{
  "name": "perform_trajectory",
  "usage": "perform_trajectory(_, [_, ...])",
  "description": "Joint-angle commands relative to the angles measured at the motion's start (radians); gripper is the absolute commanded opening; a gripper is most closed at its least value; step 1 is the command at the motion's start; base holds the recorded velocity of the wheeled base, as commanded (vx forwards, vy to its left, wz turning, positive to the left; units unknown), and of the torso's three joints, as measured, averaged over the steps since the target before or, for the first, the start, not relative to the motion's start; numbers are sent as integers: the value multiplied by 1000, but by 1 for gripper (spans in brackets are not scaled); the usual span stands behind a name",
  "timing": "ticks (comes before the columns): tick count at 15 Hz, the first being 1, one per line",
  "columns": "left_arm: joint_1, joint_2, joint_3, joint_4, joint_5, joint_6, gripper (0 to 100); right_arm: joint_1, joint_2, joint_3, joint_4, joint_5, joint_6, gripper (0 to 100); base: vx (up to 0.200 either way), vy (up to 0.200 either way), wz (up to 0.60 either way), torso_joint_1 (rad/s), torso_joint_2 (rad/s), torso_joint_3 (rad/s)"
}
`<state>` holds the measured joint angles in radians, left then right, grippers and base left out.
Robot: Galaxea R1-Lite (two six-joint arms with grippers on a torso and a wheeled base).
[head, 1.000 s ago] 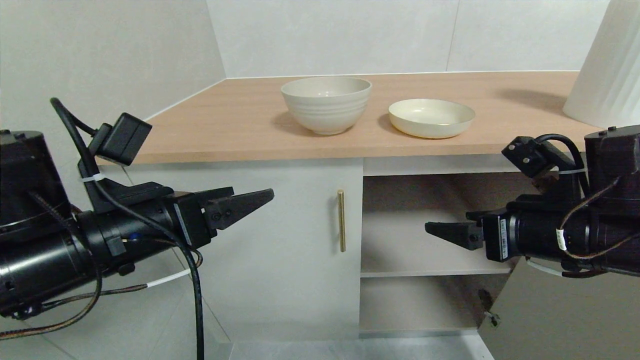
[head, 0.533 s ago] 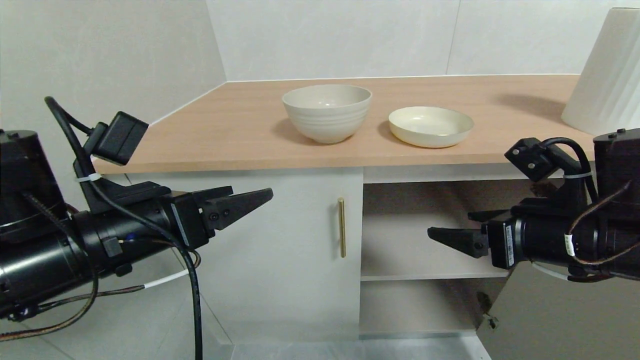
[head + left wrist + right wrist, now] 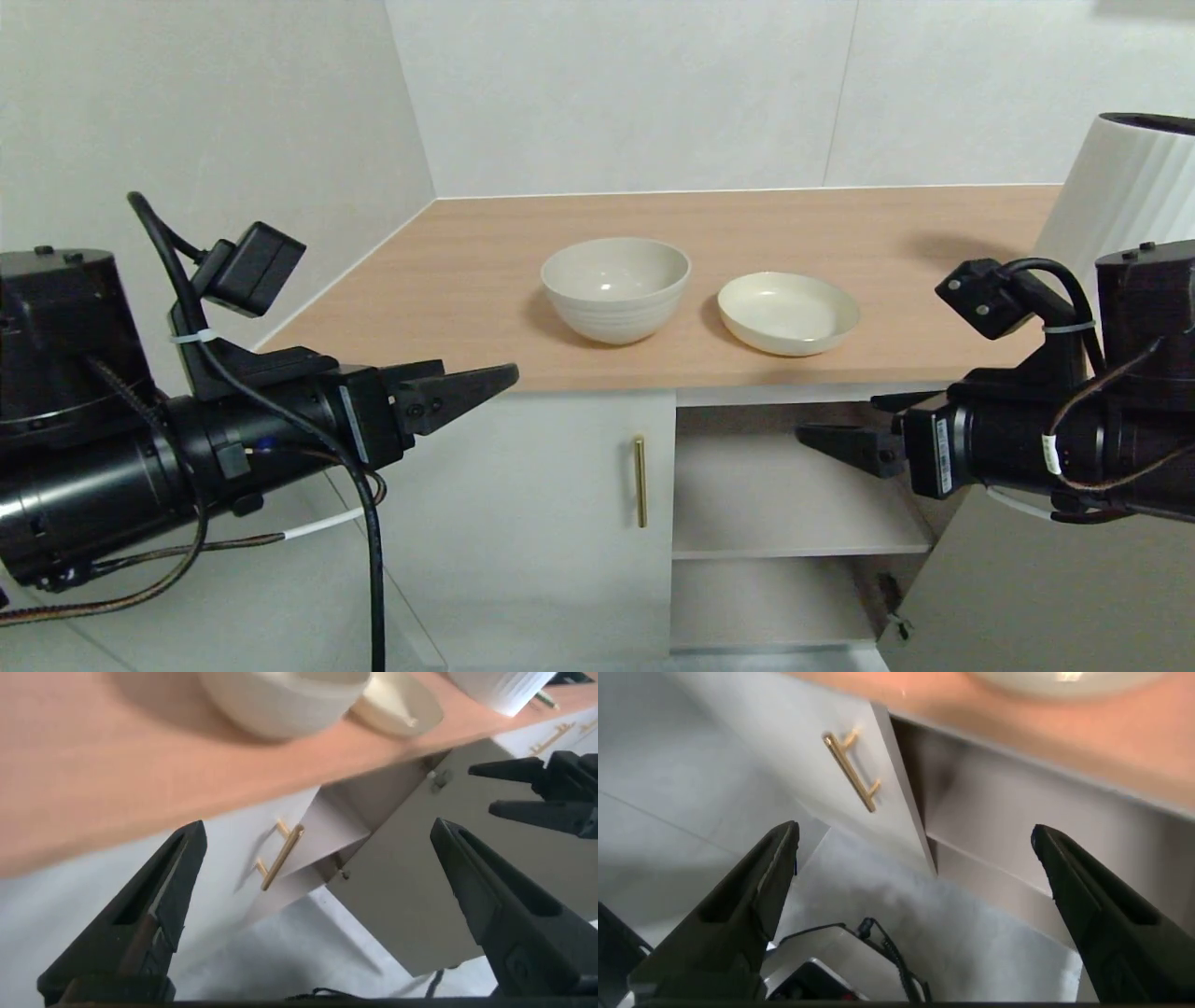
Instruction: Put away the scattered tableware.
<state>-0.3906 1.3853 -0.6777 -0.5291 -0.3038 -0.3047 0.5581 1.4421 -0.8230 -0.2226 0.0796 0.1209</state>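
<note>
An off-white ribbed bowl (image 3: 616,287) stands on the wooden counter (image 3: 467,308), with a shallow cream plate (image 3: 787,313) just to its right. Both also show in the left wrist view: the bowl (image 3: 280,700) and the plate (image 3: 402,700). My left gripper (image 3: 476,373) hangs open in front of the counter's edge, left of the bowl and at about counter height, holding nothing. My right gripper (image 3: 836,417) is open and holds nothing, in front of the open cabinet compartment (image 3: 794,485) below the plate. The wrist views show both pairs of fingers spread wide: left gripper (image 3: 318,826), right gripper (image 3: 915,833).
A tall white ribbed vessel (image 3: 1120,187) stands at the counter's right end. The left cabinet door is closed, with a brass handle (image 3: 639,483). The right door (image 3: 1027,597) is swung open, showing a shelf (image 3: 794,546). Walls close the counter at the back and left.
The whole head picture has shifted: the counter and dishes now sit lower and are seen more from above, so the camera moved. Bowl and plate keep their places. Both grippers stay open.
</note>
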Motion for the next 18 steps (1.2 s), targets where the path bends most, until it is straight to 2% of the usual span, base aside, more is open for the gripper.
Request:
perform_trajectory(1, [1,23,-11,-2,0,-1,100,0,6,1,-1,0,2,100,0,0,0,188,-471,-281])
perform_trajectory(8, [7,139,-95,5,6,-7,100,-4,32,-1,-6,0,2,100,0,0,0,208,-496,-283])
perform_trajectory(9, [7,141,-100,35,6,-8,100,-6,38,-1,-8,-1,2,100,0,0,0,217,-496,-281])
perform_trajectory(11, [7,136,-145,156,6,-8,100,-7,43,-2,-9,-3,2,100,0,0,0,227,-505,-283])
perform_trajectory(12, [7,136,-188,256,6,-40,100,-7,46,-5,-11,-3,2,100,0,0,0,139,-305,-173])
perform_trajectory(14, [7,141,-247,348,2,-133,100,-21,50,-7,-17,0,2,100,0,0,0,68,-144,-76])
perform_trajectory(15, [7,152,-269,370,2,-171,100,-29,63,-28,-4,-3,5,100,0,0,0,22,-61,-32])
perform_trajectory(17, [7,170,-280,368,2,-206,100,-29,86,-113,104,-21,48,100,0,0,0,0,0,0])
perform_trajectory(18, [7,192,-304,373,9,-254,100,-29,106,-176,178,-38,109,100,0,0,0,0,0,0])
